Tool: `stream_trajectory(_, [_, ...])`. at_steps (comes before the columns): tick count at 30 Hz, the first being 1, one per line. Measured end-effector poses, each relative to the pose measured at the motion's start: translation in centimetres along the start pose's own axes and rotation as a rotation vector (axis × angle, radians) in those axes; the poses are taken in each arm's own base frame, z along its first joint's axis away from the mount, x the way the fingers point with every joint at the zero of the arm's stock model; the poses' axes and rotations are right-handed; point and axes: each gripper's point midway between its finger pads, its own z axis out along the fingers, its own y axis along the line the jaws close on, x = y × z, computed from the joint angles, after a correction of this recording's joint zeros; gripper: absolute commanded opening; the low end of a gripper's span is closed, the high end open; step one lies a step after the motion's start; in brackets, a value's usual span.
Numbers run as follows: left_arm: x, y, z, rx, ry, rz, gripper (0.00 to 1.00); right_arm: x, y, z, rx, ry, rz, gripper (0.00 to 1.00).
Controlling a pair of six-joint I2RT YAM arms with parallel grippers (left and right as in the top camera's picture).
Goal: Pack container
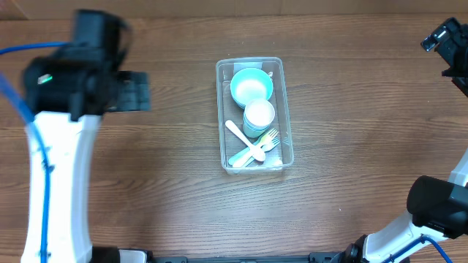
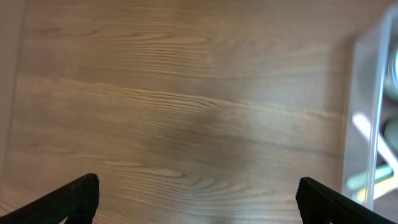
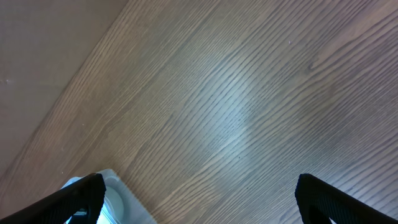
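Hovering over bare wood, my left gripper [image 1: 139,93] has its fingers [image 2: 78,199] spread wide and holds nothing. It is between the left edge of the tabletop [image 1: 168,190] and the container [image 1: 219,109], and clear of the container. My right gripper [image 1: 444,40] is near the far right corner, with its jaws likewise apart and empty. The container stands mid-tabletop, holding a blue bowl [image 1: 252,86], a white cup [image 1: 259,115], a white spoon [image 1: 245,140] and a green fork [image 1: 269,139].

The table [image 1: 161,197] is brown wood with visible grain, matt with a faint sheen. The container [image 1: 219,117] is clear glossy plastic; its bowl [image 1: 251,86] and spoon [image 1: 243,137] look smooth plastic.
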Motion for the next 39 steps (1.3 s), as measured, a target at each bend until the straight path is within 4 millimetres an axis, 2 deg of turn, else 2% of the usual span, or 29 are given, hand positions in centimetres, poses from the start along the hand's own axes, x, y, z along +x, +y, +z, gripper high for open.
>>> stream_trajectory(2, [0.1, 1.6, -1.3, 0.001, -0.035, -0.059, 1.00, 0.0, 0.0, 0.0, 0.000, 0.000, 0.000, 1.00])
stream_trajectory(6, [0.4, 2.6, -3.0, 0.001, -0.082, -0.090, 1.00, 0.0, 0.0, 0.0, 0.001, 0.000, 0.000, 1.00])
stream_trajectory(20, [0.4, 2.4, -2.9, 0.014, -0.078, -0.090, 1.00, 0.1, 0.2, 0.0, -0.002, 0.001, -0.005, 1.00])
stream_trajectory(24, [0.4, 2.3, -2.9, 0.015, -0.078, -0.090, 1.00, 1.0, 1.7, 0.0, -0.018, 0.009, -0.043, 1.00])
stream_trajectory(26, [0.4, 2.3, -2.9, 0.015, -0.078, -0.090, 1.00, 2.4, 3.9, -0.7, -0.048, 0.012, -0.100, 1.00])
stream_trajectory(29, [0.4, 2.3, -2.9, 0.014, -0.078, -0.089, 1.00, 6.4, 8.8, -4.0, -0.148, -0.006, -0.239, 1.00])
stream_trajectory(32, [0.4, 2.3, -2.9, 0.014, -0.078, -0.090, 1.00, 10.4, 12.7, -9.3, -0.287, -0.070, -0.372, 1.00])
stream_trajectory(34, [0.4, 2.3, -2.9, 0.014, -0.078, -0.090, 1.00, 11.1, 13.2, -12.1, -0.321, -0.146, -0.408, 1.00])
stream_trajectory(36, [0.4, 2.3, -2.9, 0.014, -0.078, -0.090, 1.00, 10.7, 12.1, -14.4, -0.307, -0.229, -0.404, 1.00])
stream_trajectory(39, [0.4, 2.3, -2.9, 0.014, -0.078, -0.090, 1.00, 9.8, 10.7, -16.2, -0.275, -0.313, -0.383, 1.00])
